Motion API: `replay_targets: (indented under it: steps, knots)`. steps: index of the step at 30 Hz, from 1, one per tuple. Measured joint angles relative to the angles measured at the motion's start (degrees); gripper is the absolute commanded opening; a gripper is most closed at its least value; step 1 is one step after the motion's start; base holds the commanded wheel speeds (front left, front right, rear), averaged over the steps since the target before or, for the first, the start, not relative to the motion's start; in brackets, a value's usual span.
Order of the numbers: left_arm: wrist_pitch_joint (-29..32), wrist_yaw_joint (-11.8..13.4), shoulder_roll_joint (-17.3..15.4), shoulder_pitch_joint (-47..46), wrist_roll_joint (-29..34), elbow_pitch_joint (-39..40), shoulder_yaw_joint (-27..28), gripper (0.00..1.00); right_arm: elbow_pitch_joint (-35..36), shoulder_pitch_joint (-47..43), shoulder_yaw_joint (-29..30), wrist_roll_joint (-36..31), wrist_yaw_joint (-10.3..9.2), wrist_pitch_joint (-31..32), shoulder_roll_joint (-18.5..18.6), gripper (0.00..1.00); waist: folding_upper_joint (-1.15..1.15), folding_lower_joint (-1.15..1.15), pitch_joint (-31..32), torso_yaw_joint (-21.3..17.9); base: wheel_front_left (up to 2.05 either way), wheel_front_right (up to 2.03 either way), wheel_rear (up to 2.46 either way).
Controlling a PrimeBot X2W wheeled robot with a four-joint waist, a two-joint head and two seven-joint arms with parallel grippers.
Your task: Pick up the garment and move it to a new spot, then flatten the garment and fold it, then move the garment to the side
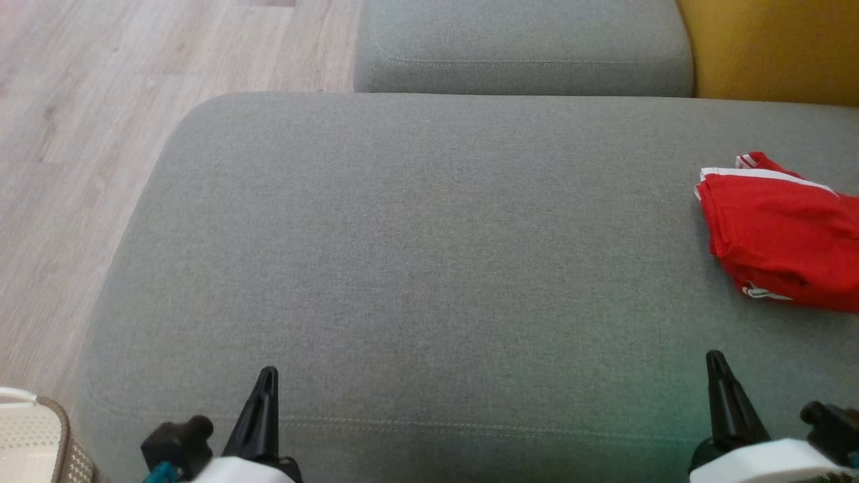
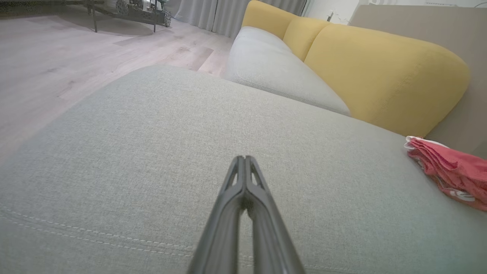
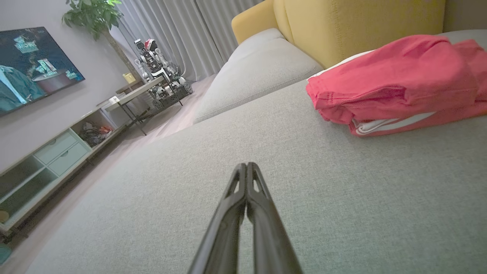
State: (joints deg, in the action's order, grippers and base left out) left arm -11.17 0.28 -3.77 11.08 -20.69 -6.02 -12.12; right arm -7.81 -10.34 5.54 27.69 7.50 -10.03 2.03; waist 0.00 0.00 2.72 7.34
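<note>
The garment (image 1: 782,238) is red with white stripes and lies folded in a compact pile at the right edge of the grey cushion (image 1: 416,268). It also appears at the right in the left wrist view as the garment (image 2: 452,171), and close ahead to the upper right as the garment (image 3: 395,82) in the right wrist view. My left gripper (image 1: 267,374) is shut and empty near the cushion's front edge, far left of the garment. My right gripper (image 1: 715,359) is shut and empty, a short way in front of the garment. Both wrist views show the fingertips pressed together, left gripper (image 2: 244,158) and right gripper (image 3: 246,165).
A second grey cushion (image 1: 523,47) lies behind, with a yellow backrest (image 1: 772,47) at the far right. Wooden floor (image 1: 74,168) runs along the left. A woven basket (image 1: 30,436) sits at the lower left corner. A TV stand (image 3: 49,163) and a parked robot (image 3: 159,83) stand beyond.
</note>
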Motion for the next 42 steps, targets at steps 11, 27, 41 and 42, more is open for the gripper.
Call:
replay_targets:
  steps: [11,27,41,42]
  knots:
    - [1.1,-0.8,-0.1,-1.3,-7.7,-1.2,1.1,0.00,-0.7,1.6,0.2,6.5,0.00,1.7,0.0,0.00,0.00,0.00,-0.3,-0.7,0.00,0.00,0.00]
    - [3.6,-1.9,-0.4,-3.4,-19.6,-2.6,3.2,0.00,-2.0,3.6,0.6,16.8,0.00,4.2,0.0,0.00,0.00,0.00,-0.8,-1.9,0.00,0.00,0.00]
    - [5.6,-2.9,-0.5,-5.4,-30.1,-3.7,5.1,0.00,-3.1,5.6,1.0,25.9,0.00,6.5,0.0,0.00,0.00,0.00,-1.2,-3.0,0.00,0.00,0.00]
    - [5.9,-2.9,-0.5,-5.6,-30.8,-3.8,5.4,0.00,-3.3,5.8,1.0,26.6,0.00,6.8,0.0,0.00,0.00,0.00,-1.2,-3.1,0.00,0.00,0.00]
